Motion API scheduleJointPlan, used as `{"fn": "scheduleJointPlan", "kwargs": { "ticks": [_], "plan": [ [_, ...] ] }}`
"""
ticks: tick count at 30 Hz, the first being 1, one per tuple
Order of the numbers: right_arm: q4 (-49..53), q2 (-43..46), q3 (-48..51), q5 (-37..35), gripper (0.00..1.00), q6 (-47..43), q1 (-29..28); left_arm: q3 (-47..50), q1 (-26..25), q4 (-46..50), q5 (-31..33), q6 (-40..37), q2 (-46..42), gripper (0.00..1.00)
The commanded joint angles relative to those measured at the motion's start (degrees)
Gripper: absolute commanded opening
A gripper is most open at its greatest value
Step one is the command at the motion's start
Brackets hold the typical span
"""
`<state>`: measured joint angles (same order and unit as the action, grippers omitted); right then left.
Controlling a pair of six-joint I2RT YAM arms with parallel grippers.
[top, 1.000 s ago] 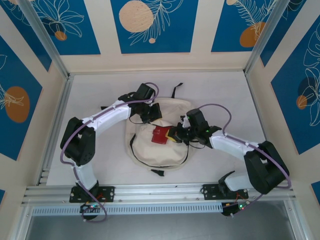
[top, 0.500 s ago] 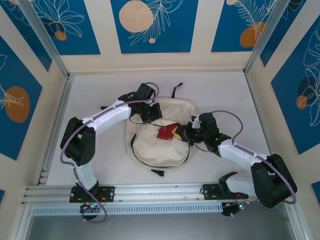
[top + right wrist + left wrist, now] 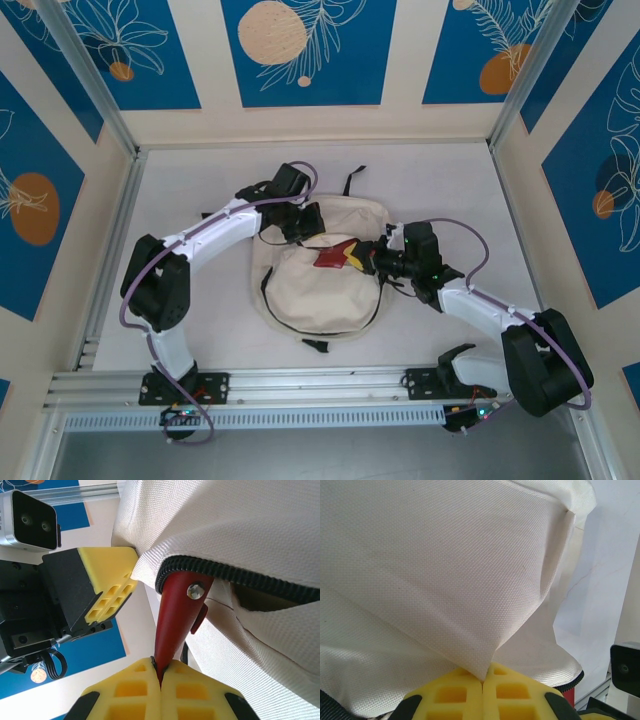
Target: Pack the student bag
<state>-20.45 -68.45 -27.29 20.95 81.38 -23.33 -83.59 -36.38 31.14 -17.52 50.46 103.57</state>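
**Operator:** Starting at the near edge, where is the student bag lying?

**Technician:** Just beyond the aluminium rail (image 3: 320, 385) that is carrying both arm bases, the large cream fabric backpack with black zipper trim (image 3: 315, 295) is lying flat on the white table (image 3: 440, 180). It is sitting about midway between the two arms, with one rounded end facing the rail.

**Operator:** What is the right gripper doing?

**Technician:** The right gripper (image 3: 160, 675) is reaching in over the backpack from the right. Its yellow pads are clamping together on the narrow end of a flat red object with a silver rivet (image 3: 175, 615). The far end of that red object is sitting under the black zipper edge (image 3: 225, 575) of the backpack's opening.

**Operator:** And the left gripper?

**Technician:** The left gripper (image 3: 482, 680) is working at the far edge of the backpack's opening. Its yellow pads are pressing together on a fold of the cream fabric, and the cloth is tenting away from the pinch. In the right wrist view, one of its fingers is showing just beside the zipper opening.

**Operator:** What is lying farther back?

**Technician:** A black strap (image 3: 350, 182) is trailing onto the table from the backpack's far end. Beyond it, blue and cream wall panels printed with leaves and orange circles (image 3: 305, 50) are enclosing the table.
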Motion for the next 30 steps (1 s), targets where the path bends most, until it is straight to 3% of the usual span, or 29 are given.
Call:
{"fn": "scheduleJointPlan", "kwargs": {
  "ticks": [1,6,14,17,19,23,30],
  "plan": [
    [-4.62,0.48,-1.29,-3.09,0.00,-1.05,0.89,-2.19,0.31,1.57,-1.55,-0.99,-1.09,0.02],
    [-6.56,-2.58,-3.38,-0.20,0.00,-2.68,0.15,-2.45,0.33,1.17,-1.64,-0.47,-1.69,0.01],
    [-3.70,-4.81,-1.52,-7.98,0.00,-3.47,0.97,-1.13,0.52,-0.20,-0.86,0.81,-3.88,0.00],
    [1.99,-5.09,-3.57,-9.96,0.00,-4.85,0.91,-1.18,0.50,-0.29,-1.11,0.87,-3.75,0.00],
    [4.99,-5.96,-4.91,-9.55,0.05,-5.54,0.88,-1.22,0.44,-0.37,-1.20,0.96,-3.40,0.00],
    [18.65,-5.60,-8.47,-9.70,0.29,-6.49,-0.21,-1.22,0.63,-0.36,-1.36,0.96,-2.61,0.00],
    [38.54,0.13,-12.98,-13.09,0.44,-12.74,-2.90,-1.13,0.87,-0.29,-1.54,0.70,-1.97,0.00]
  ]
}}
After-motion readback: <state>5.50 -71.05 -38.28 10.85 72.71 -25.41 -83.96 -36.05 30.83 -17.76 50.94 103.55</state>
